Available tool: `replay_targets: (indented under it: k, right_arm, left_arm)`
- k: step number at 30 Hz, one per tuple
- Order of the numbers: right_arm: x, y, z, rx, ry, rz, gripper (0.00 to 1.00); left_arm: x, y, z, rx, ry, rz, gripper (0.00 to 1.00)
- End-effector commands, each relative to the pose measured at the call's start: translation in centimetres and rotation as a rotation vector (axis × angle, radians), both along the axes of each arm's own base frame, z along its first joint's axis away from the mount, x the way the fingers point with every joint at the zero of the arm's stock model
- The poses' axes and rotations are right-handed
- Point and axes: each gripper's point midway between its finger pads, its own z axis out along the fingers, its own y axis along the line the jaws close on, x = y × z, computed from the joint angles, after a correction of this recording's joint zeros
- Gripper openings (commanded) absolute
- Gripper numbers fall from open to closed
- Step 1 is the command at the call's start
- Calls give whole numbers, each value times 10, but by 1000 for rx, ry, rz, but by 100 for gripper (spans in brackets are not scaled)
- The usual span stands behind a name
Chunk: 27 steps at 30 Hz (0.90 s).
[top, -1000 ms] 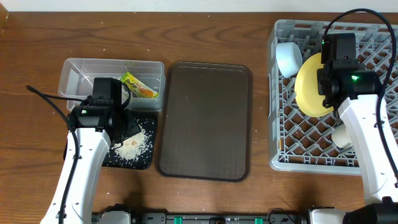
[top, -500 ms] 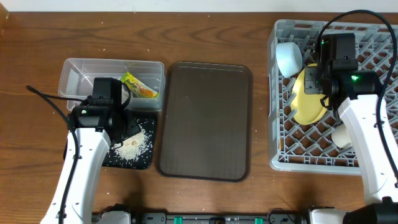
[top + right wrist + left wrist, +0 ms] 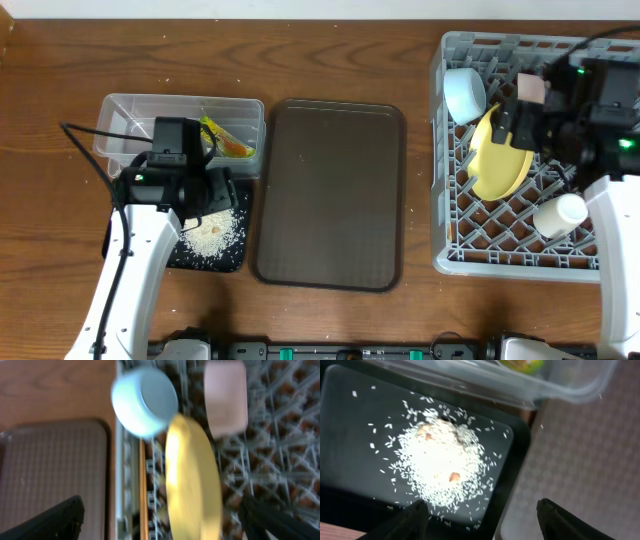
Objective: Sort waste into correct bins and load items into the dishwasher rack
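Fingers apart, the right end effector (image 3: 162, 512) should rise straight off the yellow plate (image 3: 192, 480) (leaning in the dishwasher rack (image 3: 285, 455)) without nudging it.

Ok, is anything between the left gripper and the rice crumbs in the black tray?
Nothing visible does. The rice crumbs lie uncovered in the black tray, just ahead of the open left gripper.

The table (image 3: 300, 60) is brown wood with streaky grain. The brown tray (image 3: 330, 195) looks matt and finely bumpy — left of it, a clear plastic tub (image 3: 125, 125) and a shiny black tray (image 3: 345, 460). Right of it — a grey plastic rack (image 3: 450, 230), a smooth yellow plate (image 3: 495, 165).
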Motion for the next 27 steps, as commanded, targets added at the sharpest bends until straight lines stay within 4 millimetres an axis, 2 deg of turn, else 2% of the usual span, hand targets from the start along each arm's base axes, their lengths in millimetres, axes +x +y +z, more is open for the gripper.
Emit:
replay_targets:
  k: [1,4,9,13,18,20,24,27]
  right_arm:
    - [-13,-5,-2,67,37,-1,99]
    - [-30,-16,-9,67,103,-44,99]
    - [-55,-21,-14,32,139,-64,99]
    - [-72,-19,-21,11,73,-68,99]
    - [-97,-13,-26,-33,-125,-63,99]
    - [-106,-15,-25,-62,-199,-78,99]
    - [-127,-16,-31,-99,-268,-101,99]
    - [-137,-13,-37,-98,-266,-100,99]
  left_arm:
    - [-9,-4,4,6,32,-68,73]
    - [-27,-3,0,8,105,-69,73]
    - [-38,-3,6,8,76,-69,73]
    - [-41,-2,25,5,-55,-69,73]
    - [-46,-2,50,-2,-298,-63,74]
    - [-49,-2,55,-7,-373,-56,86]
    - [-54,-2,70,-10,-475,-56,88]
    - [-56,-2,72,-10,-488,-56,88]
